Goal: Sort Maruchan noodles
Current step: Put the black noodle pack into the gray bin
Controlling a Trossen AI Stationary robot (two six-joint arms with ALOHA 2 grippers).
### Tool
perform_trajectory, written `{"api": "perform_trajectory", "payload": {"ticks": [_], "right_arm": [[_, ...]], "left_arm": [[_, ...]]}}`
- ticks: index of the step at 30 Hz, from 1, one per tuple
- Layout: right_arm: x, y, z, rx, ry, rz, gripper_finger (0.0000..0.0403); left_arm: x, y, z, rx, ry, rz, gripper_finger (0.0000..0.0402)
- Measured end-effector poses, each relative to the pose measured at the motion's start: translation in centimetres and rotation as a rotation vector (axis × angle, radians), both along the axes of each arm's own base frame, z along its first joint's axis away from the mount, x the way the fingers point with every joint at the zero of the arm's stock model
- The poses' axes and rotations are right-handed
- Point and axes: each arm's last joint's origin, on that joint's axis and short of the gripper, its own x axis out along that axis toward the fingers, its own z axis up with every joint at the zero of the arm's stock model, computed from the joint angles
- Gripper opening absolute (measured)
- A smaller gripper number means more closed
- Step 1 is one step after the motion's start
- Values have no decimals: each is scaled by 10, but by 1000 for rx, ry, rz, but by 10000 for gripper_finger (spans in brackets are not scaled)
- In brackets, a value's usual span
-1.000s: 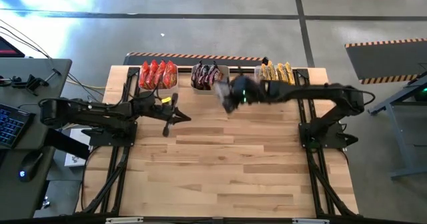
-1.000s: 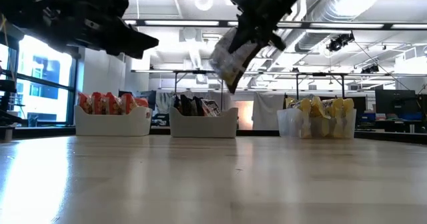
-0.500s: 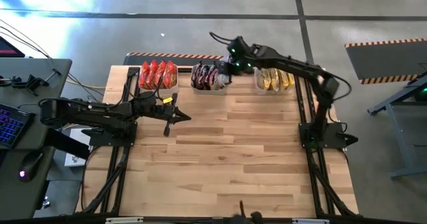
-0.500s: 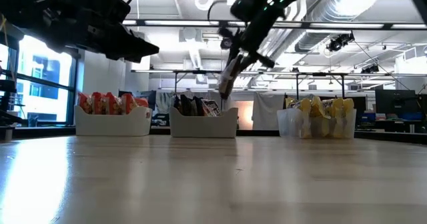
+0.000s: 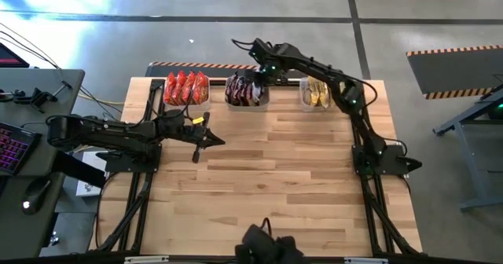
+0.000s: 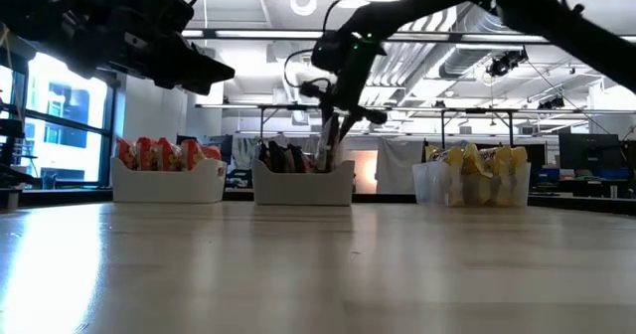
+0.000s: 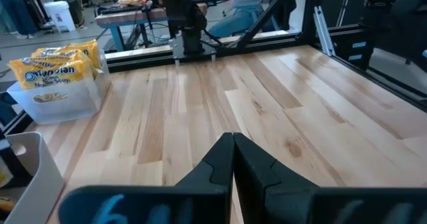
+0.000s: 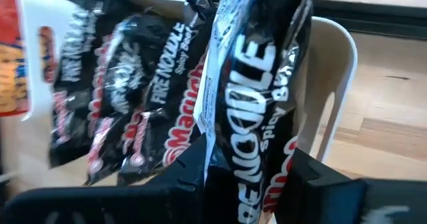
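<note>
Three pale bins stand along the table's far edge: red-orange packets (image 5: 186, 87) on the left, silver-and-dark packets (image 5: 242, 92) in the middle bin (image 6: 303, 186), and yellow packets (image 5: 317, 93) on the right. My right gripper (image 5: 259, 70) is over the middle bin's right end, shut on one dark packet (image 8: 257, 64). That packet stands beside the other dark packets (image 8: 120, 104). My left gripper (image 5: 207, 137) hovers shut above the table's left part, holding nothing; its fingers (image 7: 233, 159) are closed together. My right gripper pinches the dark packet between its two fingers (image 8: 190, 167), one on each flat face, at the packet's upper end (image 6: 333, 125). It comes from above, pointing down. The packet hangs upright below the fingers, its lower end down inside the middle bin, next to the bin's right wall (image 8: 333, 64).
Bare wood (image 5: 275, 177) takes up the middle and near part of the table. Black frame rails (image 5: 137, 193) run down both sides. A dark object (image 5: 267, 247) sits at the near edge. A desk with a keyboard (image 5: 12, 146) stands left of the table.
My right gripper has carried the dark packet from over the table, near the middle bin, toward the far edge and down into that bin. The packet, tilted in the air a second ago, now hangs upright inside the bin. The gripper stays shut on it.
</note>
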Motion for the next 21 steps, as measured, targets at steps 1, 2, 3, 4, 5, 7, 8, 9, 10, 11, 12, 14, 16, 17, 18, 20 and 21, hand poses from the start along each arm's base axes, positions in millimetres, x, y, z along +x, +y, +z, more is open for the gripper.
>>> {"api": "perform_trajectory", "payload": {"ticks": [1,2,3,4,5,7,8,9,10,11,12,14,16,17,18,20,21], "right_arm": [[2,-2,-3,10,12,-1,89],[4,-3,-6,19,26,-1,89],[5,-5,-10,28,42,-2,89],[6,-6,-13,38,54,-3,89],[7,-8,-16,44,66,-5,89],[8,-10,-23,63,90,-14,89],[9,-11,-26,71,96,-21,89],[8,-11,-27,74,98,-25,89],[8,-12,-27,78,97,-27,89],[7,-13,-27,80,98,-29,89],[7,-13,-27,83,101,-30,89],[5,-12,-26,93,117,-34,89],[3,-11,-22,83,123,-40,89],[2,-11,-19,78,119,-42,89],[0,-12,-16,74,118,-45,89],[0,-12,-14,59,121,-50,89],[0,-12,-14,54,126,-52,89]], "left_arm": [[0,0,0,0,0,0,1],[0,0,0,-1,1,0,1],[0,0,0,-2,3,0,1],[0,0,0,-2,5,0,1],[0,0,-1,-3,7,0,1],[0,0,-1,-5,15,0,1],[0,0,-2,-6,21,0,1],[0,0,-2,-7,25,0,1],[-1,0,-2,-7,27,0,1],[-1,0,-3,-7,27,0,1],[-1,0,-3,-7,27,0,1],[-1,0,-3,-8,28,0,1],[-1,0,-3,-8,28,0,1],[-1,0,-3,-8,28,0,1],[-1,0,-3,-8,29,0,1],[-1,0,-3,-8,29,0,1],[-1,0,-3,-8,29,0,1]]}}
